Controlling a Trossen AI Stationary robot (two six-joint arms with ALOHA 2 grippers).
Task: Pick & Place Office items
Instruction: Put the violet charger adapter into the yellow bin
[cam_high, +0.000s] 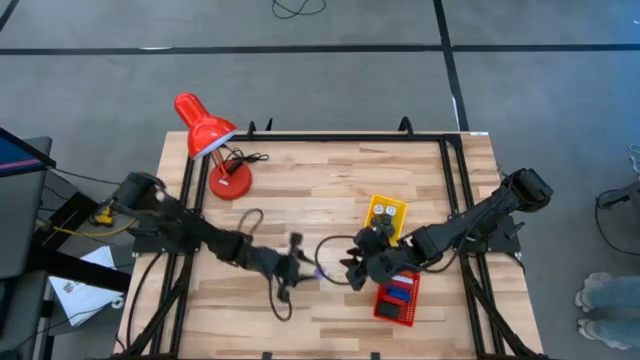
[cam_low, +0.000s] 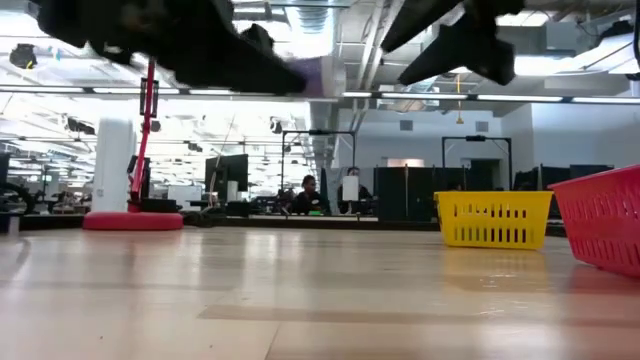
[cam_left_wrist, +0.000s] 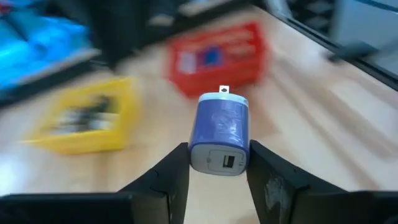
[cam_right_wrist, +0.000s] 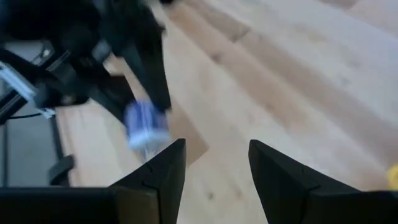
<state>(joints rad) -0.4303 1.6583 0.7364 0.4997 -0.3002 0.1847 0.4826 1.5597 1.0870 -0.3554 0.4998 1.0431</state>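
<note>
My left gripper is shut on a blue-purple charger block with a grey USB end and a metal prong at its far end. In the high view it hangs above mid-table. My right gripper is open just right of it, facing the charger without touching it. Dark clips lie in the yellow tray. Blue and red pieces lie in the red mesh basket. My left gripper pinches the charger's grey USB end between its two fingers, one on each side wall. It comes roughly level from the table's left. The charger points away along the fingers and is lifted clear of the table.
A red desk lamp stands on its round base at the far left, its cable bunched beside it. The yellow tray and red basket sit on the right. People sit in the room beyond.
</note>
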